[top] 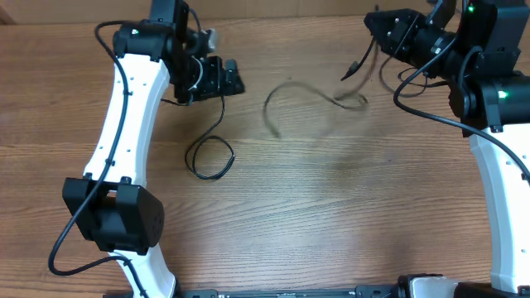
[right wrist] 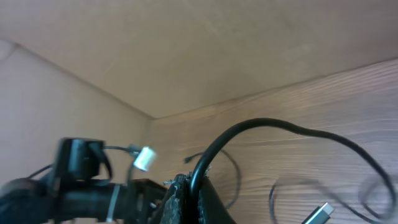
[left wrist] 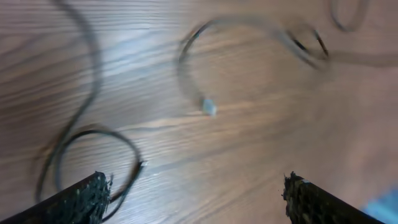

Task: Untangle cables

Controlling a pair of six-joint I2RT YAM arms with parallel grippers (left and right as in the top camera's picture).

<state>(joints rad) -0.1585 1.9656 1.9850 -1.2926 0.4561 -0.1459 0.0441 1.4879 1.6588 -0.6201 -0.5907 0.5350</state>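
Left arm (top: 124, 108) reaches forward, left gripper (left wrist: 196, 183) spread wide, pointing down; right gripper (right wrist: 189, 190), raised, seemingly pinches a cable (right wrist: 261, 121).

Wooden table (top: 331, 215) — looped cable (top: 188, 156), blurred cable (top: 267, 108)

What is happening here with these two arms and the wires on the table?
Two robot arms are doing an untangling job on a wooden table. The right fingers are shut on one cable, held up so it trails down to the table. The left fingers stand open, holding nothing, near a second cable that lies in a loop.
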